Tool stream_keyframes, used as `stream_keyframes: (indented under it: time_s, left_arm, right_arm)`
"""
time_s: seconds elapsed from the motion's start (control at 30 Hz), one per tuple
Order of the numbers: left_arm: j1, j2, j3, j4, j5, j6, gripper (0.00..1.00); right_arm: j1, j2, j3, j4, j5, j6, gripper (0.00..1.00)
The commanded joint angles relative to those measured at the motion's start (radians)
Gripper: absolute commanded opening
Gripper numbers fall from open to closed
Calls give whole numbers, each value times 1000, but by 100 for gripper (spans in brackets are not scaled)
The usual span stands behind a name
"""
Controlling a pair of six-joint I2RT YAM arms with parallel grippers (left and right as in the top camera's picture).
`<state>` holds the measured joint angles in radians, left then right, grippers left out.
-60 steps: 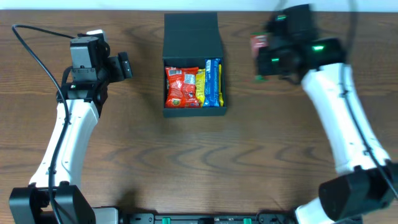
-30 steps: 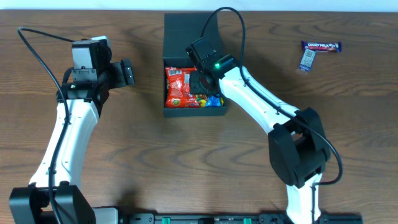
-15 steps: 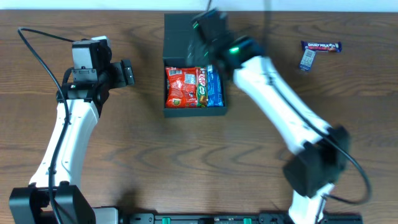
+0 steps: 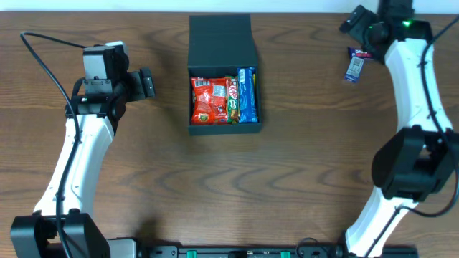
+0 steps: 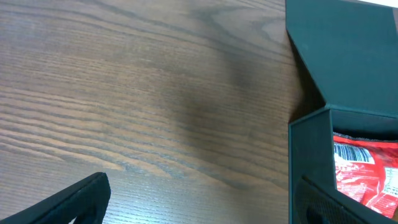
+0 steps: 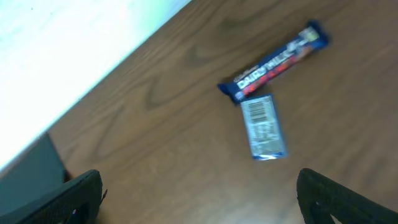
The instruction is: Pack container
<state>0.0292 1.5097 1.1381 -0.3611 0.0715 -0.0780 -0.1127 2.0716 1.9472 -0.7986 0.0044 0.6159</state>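
The container (image 4: 224,129) is a black box with its flap lid open toward the back; its wall also shows in the left wrist view (image 5: 308,163). Inside lie a red packet (image 4: 209,100), a red-green bar (image 4: 232,99) and a blue bar (image 4: 246,102). My right gripper (image 4: 353,23) is open and empty at the far back right, above a purple Dairy Milk bar (image 6: 273,62) and a small blue-white packet (image 6: 264,127). My left gripper (image 4: 147,82) is open and empty, left of the box. In the left wrist view the red packet (image 5: 367,174) shows over the wall.
The small blue-white packet (image 4: 353,68) lies on the wood near the table's back right edge, and my right arm partly covers the Dairy Milk bar (image 4: 356,52). A pale wall or edge (image 6: 62,56) runs behind the table.
My right arm has swung from over the box to the back right, above the loose bars. The red-green bar now lies in the box. The left arm has not moved.
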Motion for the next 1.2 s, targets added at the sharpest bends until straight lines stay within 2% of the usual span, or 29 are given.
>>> stream_keyframes:
  time_s: [0.0, 0.2, 0.27, 0.4, 0.5, 0.63, 0.73, 0.93, 1.17]
  left_arm:
    - [4, 7, -6, 0, 0, 3, 95]
    - [4, 7, -6, 0, 0, 3, 95]
    - [4, 7, -6, 1, 0, 3, 95]
    - [4, 7, -6, 8, 0, 3, 95]
    - [4, 7, -6, 23, 0, 3, 95]
    - [4, 7, -6, 49, 0, 3, 95]
    - [4, 7, -6, 56, 0, 3, 95]
    - [4, 7, -6, 55, 0, 3, 95]
    - [4, 7, -6, 55, 0, 3, 95]
  right_arm:
    - [-20, 0, 1, 3, -182, 18, 99]
    - [-28, 3, 1, 116, -141, 102, 99]
    - [-29, 14, 1, 91, -44, 265, 99]
    - [-42, 64, 34, 68, 5, 408, 98]
    - [-55, 150, 187, -45, 31, 435, 95]
    - [-77, 362, 569, -284, 50, 468, 95]
    - [-109, 471, 711, -385, 14, 524, 93]
    - [-162, 546, 723, -462, -10, 547, 91]
    - [-185, 591, 722, -475, -27, 547, 88]
